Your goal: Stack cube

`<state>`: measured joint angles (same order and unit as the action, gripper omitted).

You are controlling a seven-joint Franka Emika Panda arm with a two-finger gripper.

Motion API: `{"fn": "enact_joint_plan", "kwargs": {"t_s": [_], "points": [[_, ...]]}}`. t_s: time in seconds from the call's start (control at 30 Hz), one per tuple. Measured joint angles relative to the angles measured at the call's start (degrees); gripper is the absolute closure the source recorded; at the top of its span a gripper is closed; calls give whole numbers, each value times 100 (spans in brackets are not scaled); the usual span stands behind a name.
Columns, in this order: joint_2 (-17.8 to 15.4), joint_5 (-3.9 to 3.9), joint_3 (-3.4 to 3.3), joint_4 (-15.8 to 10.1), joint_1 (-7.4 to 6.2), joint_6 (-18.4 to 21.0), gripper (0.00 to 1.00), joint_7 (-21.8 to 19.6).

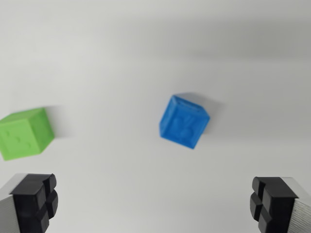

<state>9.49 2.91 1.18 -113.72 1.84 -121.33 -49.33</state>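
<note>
Blue cube and green cube lie well apart — gripper spread wide, holding nothing.

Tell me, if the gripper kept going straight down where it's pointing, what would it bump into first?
Probably just the bare white table. The open gripper seems aimed between the two cubes, nearer the blue cube than the green cube. Depth is hard to judge from this blurry view.

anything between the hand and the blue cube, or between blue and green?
Nothing visible. The open hand has bare white surface up to the blue cube, and only bare surface lies between it and the green cube at the wrist view's left.
</note>
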Motion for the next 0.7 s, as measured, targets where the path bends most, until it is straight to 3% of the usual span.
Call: {"fn": "enact_joint_plan", "kwargs": {"t_s": [0.7], "points": [[113,-68,-110,-674,46,-820,0,-322]]}}
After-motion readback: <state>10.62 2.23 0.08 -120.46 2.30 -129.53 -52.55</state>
